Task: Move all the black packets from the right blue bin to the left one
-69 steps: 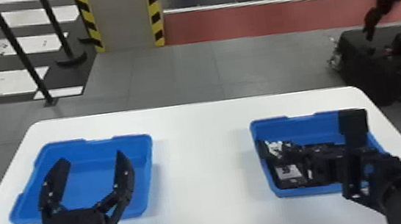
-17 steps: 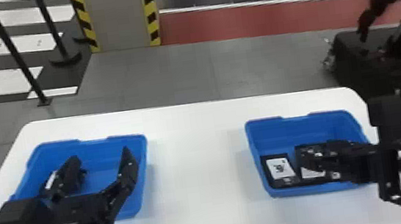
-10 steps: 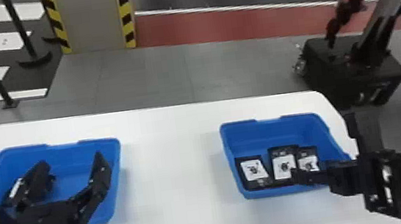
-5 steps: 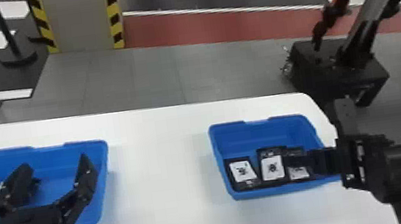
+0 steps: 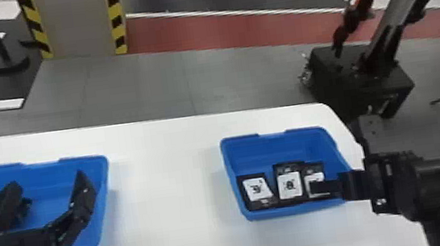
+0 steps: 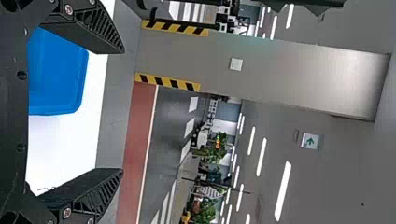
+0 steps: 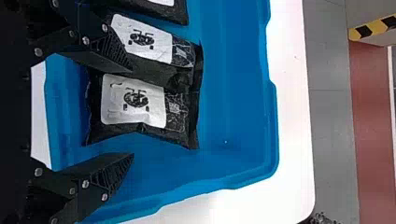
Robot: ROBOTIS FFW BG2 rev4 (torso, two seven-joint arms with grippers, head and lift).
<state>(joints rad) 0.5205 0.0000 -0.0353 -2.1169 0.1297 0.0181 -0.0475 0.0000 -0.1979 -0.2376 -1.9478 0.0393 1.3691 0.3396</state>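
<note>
"Gripping the end packet (image 7: 144,112) appears to be the step in hand. Where is it?"

"Flat in the right bin (image 5: 275,148), at the outer end of a row of three. The middle packet (image 5: 289,185) lies against it; the inner packet (image 5: 258,190) lies just beside that one."

"State of the right gripper (image 7: 130,112)?"

"Wide, holding nothing, one finger to each side of the end packet. In the right wrist view, one finger overlaps the middle packet. Shift clear of that neighbour, lower, then close evenly across the pouch. Caution: a double pick is possible, and the soft film may fold."

"Labels?"

"Each packet carries a white label with a dark emblem. Fine print shows on the film beside it."

"Destination?"

"The left bin (image 5: 101,181), on the same worktop (image 5: 168,200). The left gripper (image 5: 48,178) is spread wide over it; allow clearance. A dark shape (image 5: 26,209) shows behind its finger. I cannot tell whether it is a packet."
</note>
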